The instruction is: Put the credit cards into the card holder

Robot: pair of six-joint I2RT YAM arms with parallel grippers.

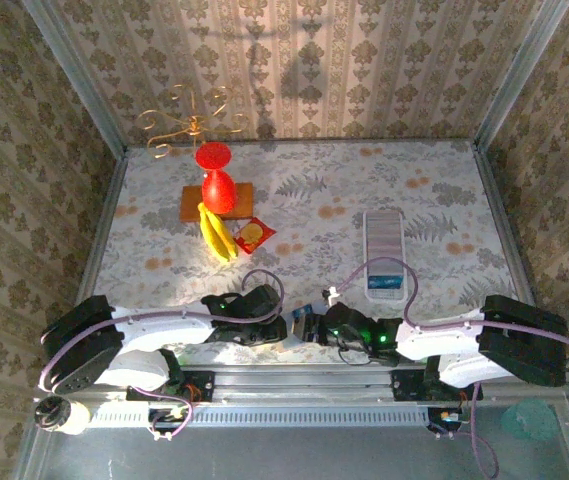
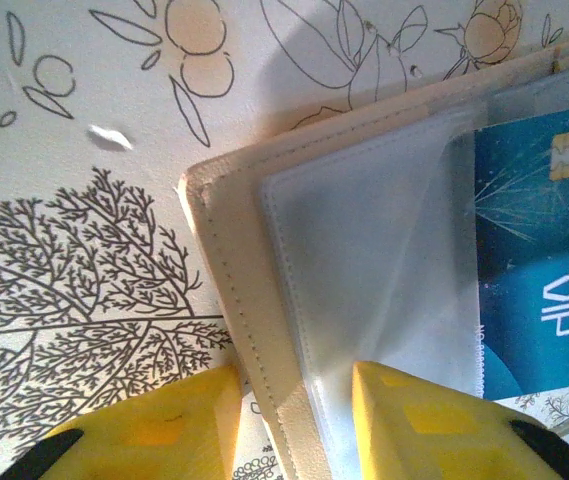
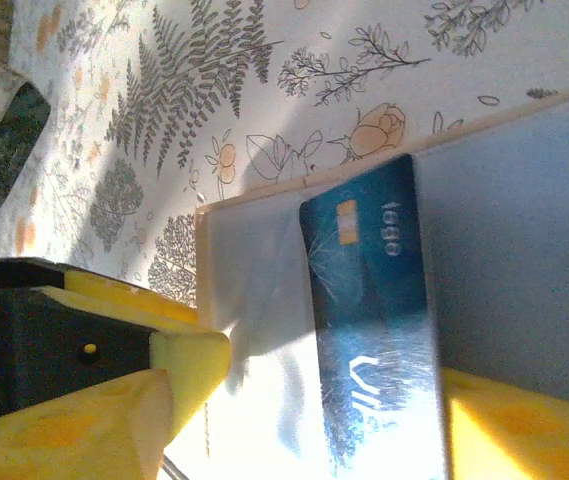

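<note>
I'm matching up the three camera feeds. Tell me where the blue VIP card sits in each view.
Top external: the blue card, a tiny patch low centre, probably it.
Left wrist: right edge, mid-height, under the clear sleeve.
Right wrist: centre, running down to the bottom edge.
Shared landmark: the card holder, its tan border, in both wrist views.

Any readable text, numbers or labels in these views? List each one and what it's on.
"VIP": white letters on the blue credit card, which lies on the open card holder.
"logo": my best reading of pale letters on the same card in the right wrist view; blurred, so not certain.
Fine print along that card's edge, left wrist view: too small to read.
Snack packet, top view: any print is too small to read.
</note>
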